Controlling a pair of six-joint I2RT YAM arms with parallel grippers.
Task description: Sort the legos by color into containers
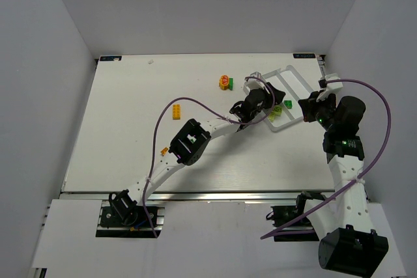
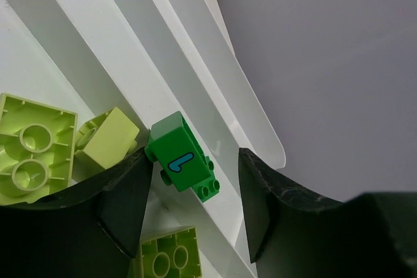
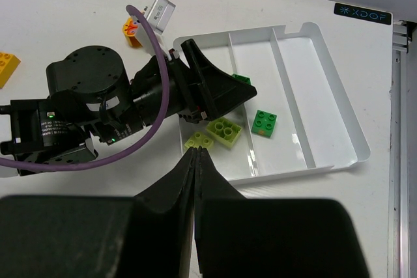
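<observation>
Worktop point(image 1: 130, 128) carries the white three-compartment tray point(image 3: 296, 96) at its far right. Left gripper point(image 2: 195, 167) is over the tray, fingers spread. Dark green brick point(image 2: 179, 161) lies ungripped between them, closer to one finger, against a divider; can't tell which compartment. Right gripper point(image 3: 195, 161) is pressed together, holding nothing, near the tray. Lime bricks point(image 3: 223, 130) are in an end compartment, second green brick point(image 3: 264, 122) in the middle one.
</observation>
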